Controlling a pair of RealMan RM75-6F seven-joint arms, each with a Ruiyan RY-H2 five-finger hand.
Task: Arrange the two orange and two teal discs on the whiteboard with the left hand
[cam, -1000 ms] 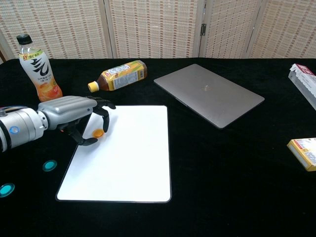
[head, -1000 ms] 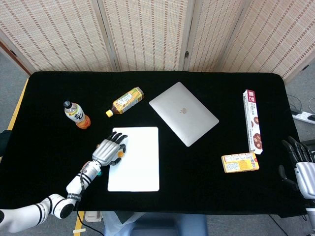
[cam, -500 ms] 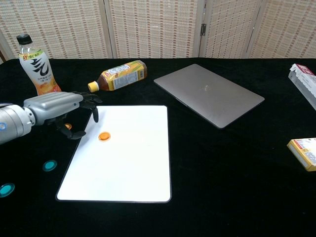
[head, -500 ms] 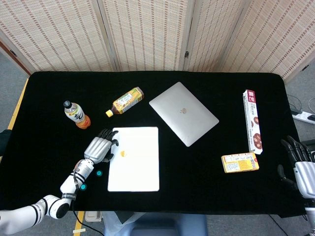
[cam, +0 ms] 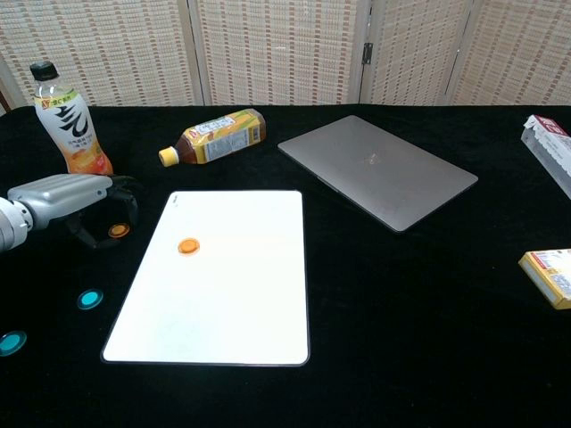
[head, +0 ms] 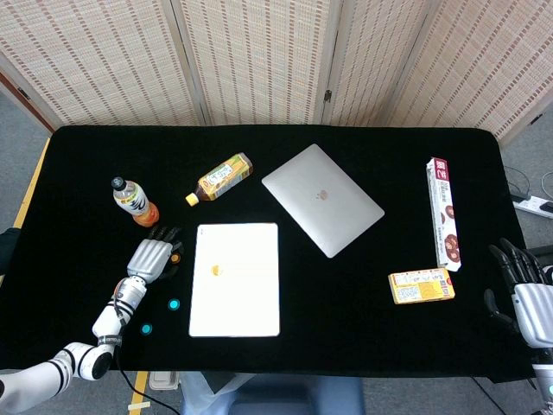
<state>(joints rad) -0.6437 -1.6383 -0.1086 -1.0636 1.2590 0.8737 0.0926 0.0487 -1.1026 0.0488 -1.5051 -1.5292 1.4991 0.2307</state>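
As fingers curl, left hand (cam: 67, 198) over orange disc (cam: 118, 231), palm down

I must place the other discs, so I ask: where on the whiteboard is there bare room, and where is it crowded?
The whiteboard is bare except for one orange disc near its upper left. The whole right half and the lower part are free. Crowded is the cloth left of the board: the left robot hand, the second orange disc and two teal discs.

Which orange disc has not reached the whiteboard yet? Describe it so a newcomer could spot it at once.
Start at the whiteboard in the middle of the black table. Just off its left edge, on the cloth, the left hand curves over a small orange disc. The other orange disc lies on the white surface, and the two teal discs sit nearer the front edge.
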